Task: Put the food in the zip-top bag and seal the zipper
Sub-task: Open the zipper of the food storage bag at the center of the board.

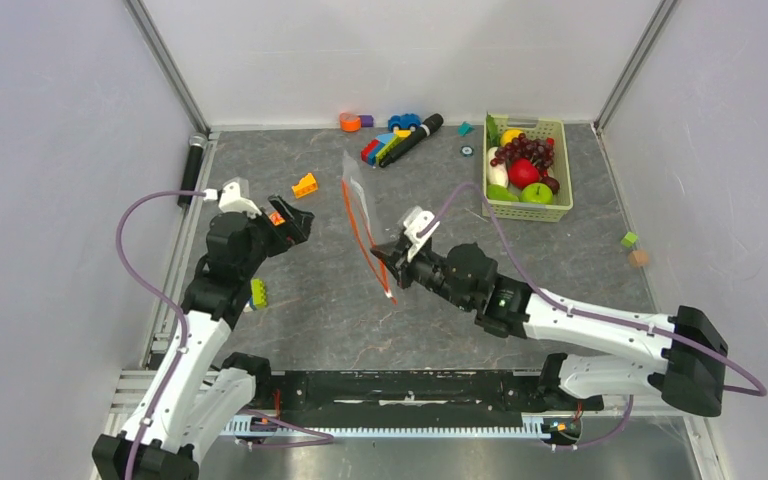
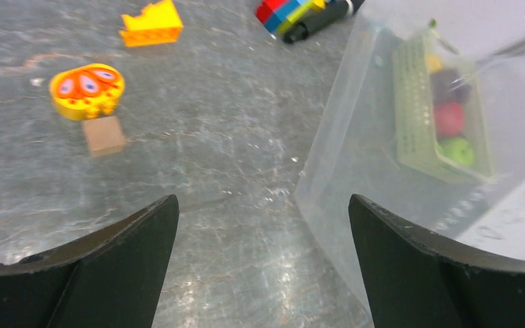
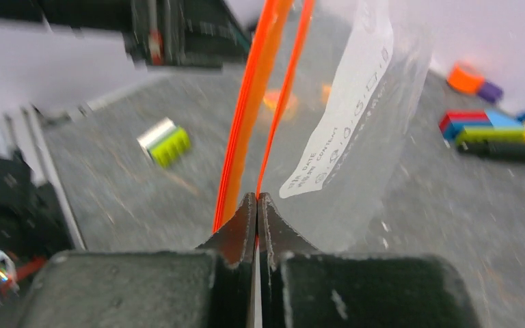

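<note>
We log: right gripper [image 3: 256, 199] pinched on thin red-orange zipper [image 3: 246, 137] of clear crinkly zip-top bag [image 1: 360, 188], left of pale green plastic basket [image 1: 530, 212] holding toy food [image 1: 523, 171]; left gripper [image 2: 263, 205] spread wide

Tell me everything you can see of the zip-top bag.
The zip-top bag is clear, crinkly plastic film with a white printed label. Its red-orange zipper shows two strips standing apart, so the mouth is open. It stands on edge over the middle of the table, pinched at one strip by the shut right gripper. It looks empty.
</note>
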Robot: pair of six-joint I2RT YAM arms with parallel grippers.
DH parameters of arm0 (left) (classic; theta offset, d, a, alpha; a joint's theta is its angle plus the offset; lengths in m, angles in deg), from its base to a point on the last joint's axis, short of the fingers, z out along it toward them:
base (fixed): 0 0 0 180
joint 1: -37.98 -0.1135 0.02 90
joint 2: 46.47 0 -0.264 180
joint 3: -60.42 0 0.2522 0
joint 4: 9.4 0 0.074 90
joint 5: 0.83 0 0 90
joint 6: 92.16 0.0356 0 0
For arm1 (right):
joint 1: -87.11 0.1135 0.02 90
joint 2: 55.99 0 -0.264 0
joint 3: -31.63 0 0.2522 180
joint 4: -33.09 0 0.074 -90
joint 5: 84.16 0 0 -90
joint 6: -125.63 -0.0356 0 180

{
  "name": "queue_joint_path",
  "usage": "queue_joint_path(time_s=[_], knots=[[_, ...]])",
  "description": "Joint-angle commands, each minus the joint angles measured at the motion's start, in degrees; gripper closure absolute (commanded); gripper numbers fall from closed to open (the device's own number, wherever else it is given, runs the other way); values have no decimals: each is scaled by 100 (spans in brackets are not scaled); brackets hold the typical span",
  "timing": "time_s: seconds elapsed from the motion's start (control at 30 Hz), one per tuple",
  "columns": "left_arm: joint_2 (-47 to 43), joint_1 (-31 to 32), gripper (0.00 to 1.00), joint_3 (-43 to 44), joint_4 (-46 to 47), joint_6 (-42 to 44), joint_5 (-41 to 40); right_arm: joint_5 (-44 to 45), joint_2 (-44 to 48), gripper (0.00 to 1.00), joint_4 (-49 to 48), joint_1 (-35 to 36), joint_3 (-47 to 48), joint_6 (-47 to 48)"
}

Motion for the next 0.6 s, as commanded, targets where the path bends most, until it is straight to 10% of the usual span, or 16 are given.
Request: queue_joint_path(time_s=[0.0,0.23,0.57], knots=[[-488,-17,0,46,-346,-50,-1031,-1193,-355,100,-1721,-332,420,-589],[-966,-17,0,-177,-272,-186,-1430,-1712,-412,100,-3500,-1126,-176,-2432],[-310,-21,0,-202,373,-284,94,-747,-92,100,-3013,-1902,-1862,-3553]])
